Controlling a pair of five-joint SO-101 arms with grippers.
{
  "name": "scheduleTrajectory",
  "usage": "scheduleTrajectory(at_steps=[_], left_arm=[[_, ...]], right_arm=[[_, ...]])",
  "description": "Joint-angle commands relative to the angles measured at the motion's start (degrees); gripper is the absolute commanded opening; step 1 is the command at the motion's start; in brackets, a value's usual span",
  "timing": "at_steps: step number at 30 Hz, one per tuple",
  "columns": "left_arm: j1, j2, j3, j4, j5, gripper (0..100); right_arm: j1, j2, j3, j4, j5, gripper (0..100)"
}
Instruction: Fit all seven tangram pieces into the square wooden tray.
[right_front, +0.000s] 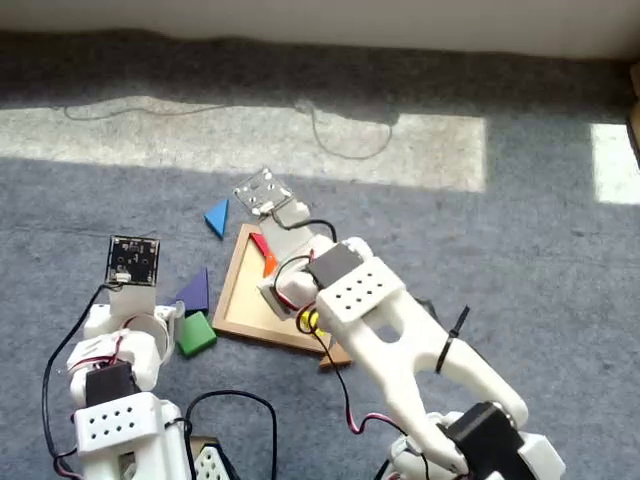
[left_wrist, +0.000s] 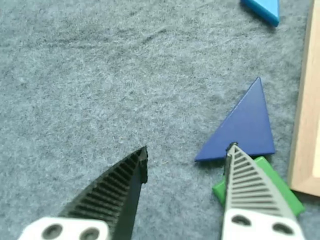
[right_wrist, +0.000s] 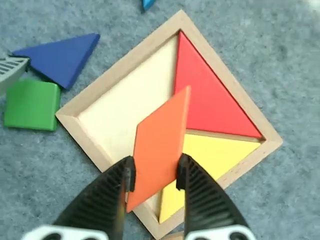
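The square wooden tray (right_wrist: 117, 67) lies on grey carpet and holds a red triangle (right_wrist: 207, 97) and a yellow triangle (right_wrist: 210, 155). My right gripper (right_wrist: 156, 162) hangs over the tray, shut on an orange parallelogram (right_wrist: 160, 145) that tilts above the bare part of the tray floor. Beside the tray lie a dark blue triangle (left_wrist: 245, 127) and a green square (left_wrist: 275, 177), touching each other. My left gripper (left_wrist: 187, 150) is open low over the carpet, its pale finger (left_wrist: 240, 180) over the green square by the dark blue triangle's edge. A light blue triangle (right_front: 217, 216) lies farther back.
A thin cable (right_front: 340, 140) loops over the carpet at the back, in a sunlit strip. The right arm (right_front: 400, 340) crosses the tray's right side in the high view. Open carpet spreads left of the pieces and right of the tray (right_front: 228, 285).
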Motion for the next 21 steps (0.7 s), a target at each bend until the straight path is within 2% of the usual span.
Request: scheduleTrajectory(at_steps=[1, 14, 21], left_arm=[[-1.0, -0.7, -0.3, -2.7, 1.2, 26], [-0.8, -0.7, -0.3, -2.7, 1.2, 26], [-0.8, -0.7, -0.3, -2.7, 1.2, 26]], right_arm=[[-2.6, 4.9, 0.0, -3.7, 1.1, 0.6], [-4.1, 11.3, 0.0, -3.8, 14.3, 0.6], [-2.4, 11.5, 0.3, -3.8, 16.4, 0.6]])
